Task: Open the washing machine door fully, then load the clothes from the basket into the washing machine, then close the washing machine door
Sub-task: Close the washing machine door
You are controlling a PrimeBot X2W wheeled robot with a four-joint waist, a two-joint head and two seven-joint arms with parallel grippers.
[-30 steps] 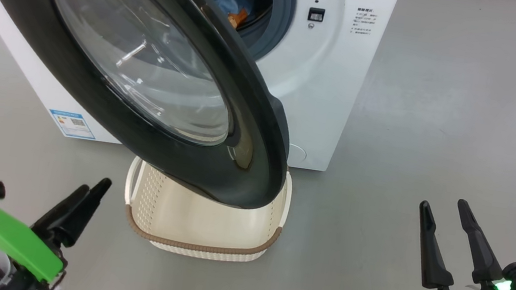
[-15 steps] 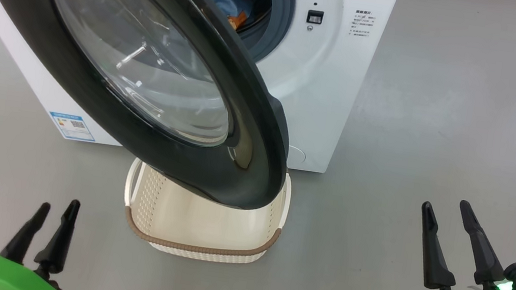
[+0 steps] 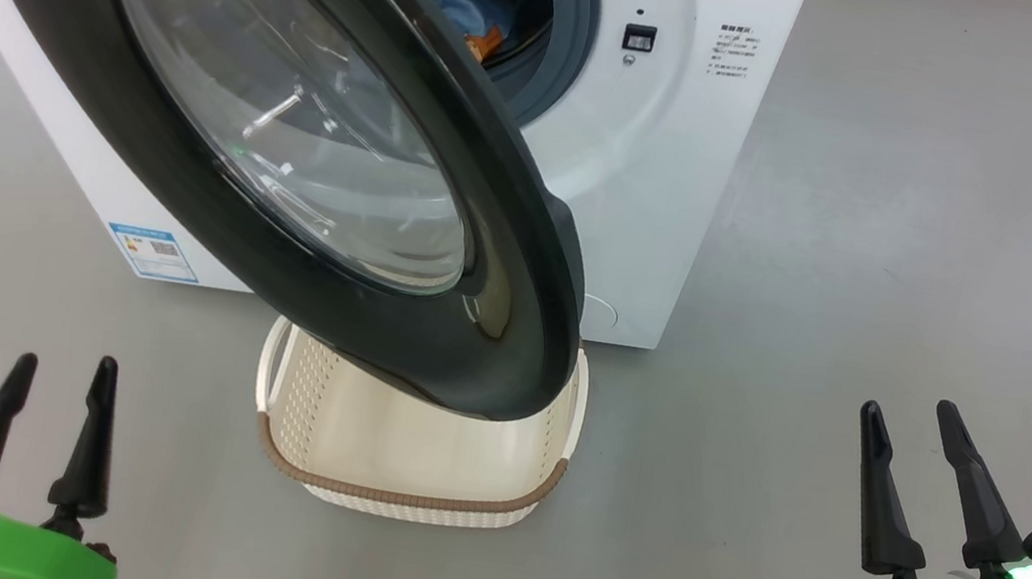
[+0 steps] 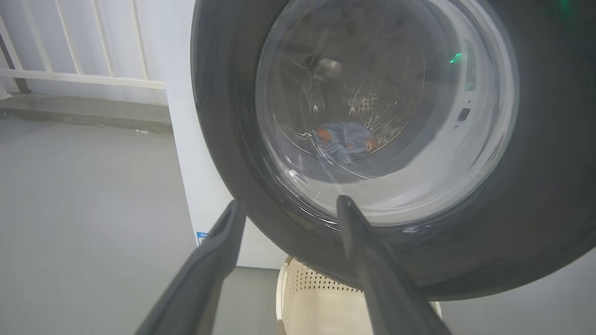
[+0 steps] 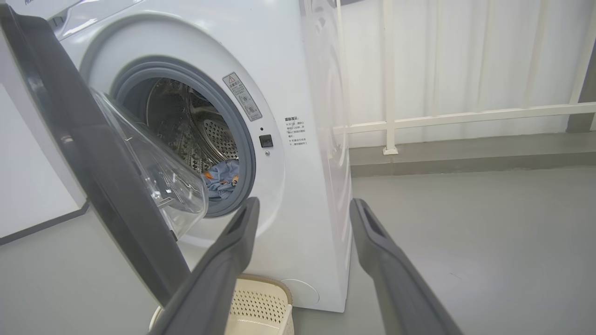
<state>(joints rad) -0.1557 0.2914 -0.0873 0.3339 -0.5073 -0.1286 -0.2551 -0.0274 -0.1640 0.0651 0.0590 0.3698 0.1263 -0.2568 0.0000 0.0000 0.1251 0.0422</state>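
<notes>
Two open, empty hands flank a half-swung door. Your left hand (image 3: pixel 64 360) sits low at the left, its long dark fingers (image 3: pixel 91 442) spread and pointing up toward the large round washing machine door (image 3: pixel 295 137) with its glossy black rim and bulging clear glass bowl. Your right hand (image 3: pixel 907 405) waits just as released at the lower right, well apart from the door, over the grey floor (image 3: pixel 888 231).

The door hangs from the left side of the big white front-loading washing machine (image 3: pixel 660 199). Its outer face is turned toward your left hand, and its free edge juts over the small cream perforated plastic basket (image 3: pixel 406 497), which looks empty where it shows. The light blue printed clothes (image 3: pixel 460 4) lie inside the steel drum (image 5: pixel 209 132).

Loading appears done, and closing is what remains. The left hand is the nearer one, and the glass lies ahead of and above it. A push on the black rim near the free edge looks the likeliest way to swing the door shut.
</notes>
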